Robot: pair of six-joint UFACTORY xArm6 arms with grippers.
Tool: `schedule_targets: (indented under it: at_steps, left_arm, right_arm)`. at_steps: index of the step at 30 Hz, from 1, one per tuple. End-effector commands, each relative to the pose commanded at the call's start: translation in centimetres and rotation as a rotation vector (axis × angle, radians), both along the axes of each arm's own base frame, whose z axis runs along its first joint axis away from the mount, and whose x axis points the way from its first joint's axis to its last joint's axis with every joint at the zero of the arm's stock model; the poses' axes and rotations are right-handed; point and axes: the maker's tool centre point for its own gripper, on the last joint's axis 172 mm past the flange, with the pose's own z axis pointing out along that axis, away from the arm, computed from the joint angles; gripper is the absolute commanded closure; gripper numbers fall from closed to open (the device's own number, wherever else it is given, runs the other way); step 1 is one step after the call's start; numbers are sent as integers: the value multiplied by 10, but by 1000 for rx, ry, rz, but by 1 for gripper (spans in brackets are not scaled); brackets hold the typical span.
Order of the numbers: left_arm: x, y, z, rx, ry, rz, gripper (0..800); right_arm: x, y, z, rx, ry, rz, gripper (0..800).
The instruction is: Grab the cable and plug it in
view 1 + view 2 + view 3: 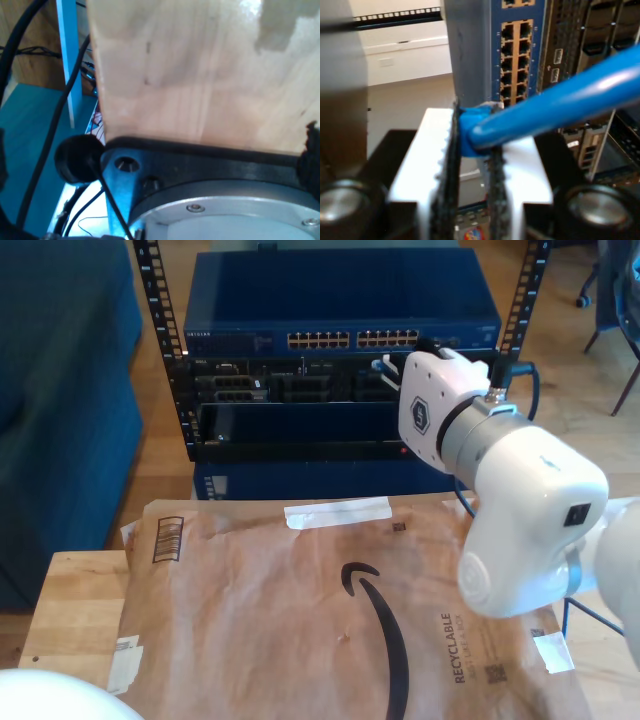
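Was at the plugging step: my second gripper (474,150) held the cable (555,107) tight between closed jaws, near the plug end, just in front of the switch (340,302) in the rack (150,340), at the exterior view's right. Next move, by judgement, called for lining the plug up with one free port (516,55) and pushing straight in. The jaws of my first gripper were open. Rack held the switch on top and darker units below.

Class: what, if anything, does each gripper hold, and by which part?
My second gripper pinches the blue cable near its end. My first gripper's jaws are open and empty.
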Motion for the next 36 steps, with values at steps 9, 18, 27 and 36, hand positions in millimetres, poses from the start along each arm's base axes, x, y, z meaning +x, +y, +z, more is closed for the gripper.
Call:
schedule_targets:
  at_steps: [9, 18, 27, 36]
  left_arm:
    - [0, 0, 0, 0, 0, 0, 1]
    - [0, 0, 0, 0, 0, 0, 1]
    - [0, 0, 0, 0, 0, 0, 1]
    - [0, 0, 0, 0, 0, 0, 1]
  right_arm:
    - [5, -2, 3, 96, -139, -26, 800]
    - [47, 4, -16, 177, -166, -69, 800]
    - [72, -30, -34, 18, -277, -201, 800]
    - [74, -45, -53, -71, -295, -304, 800]
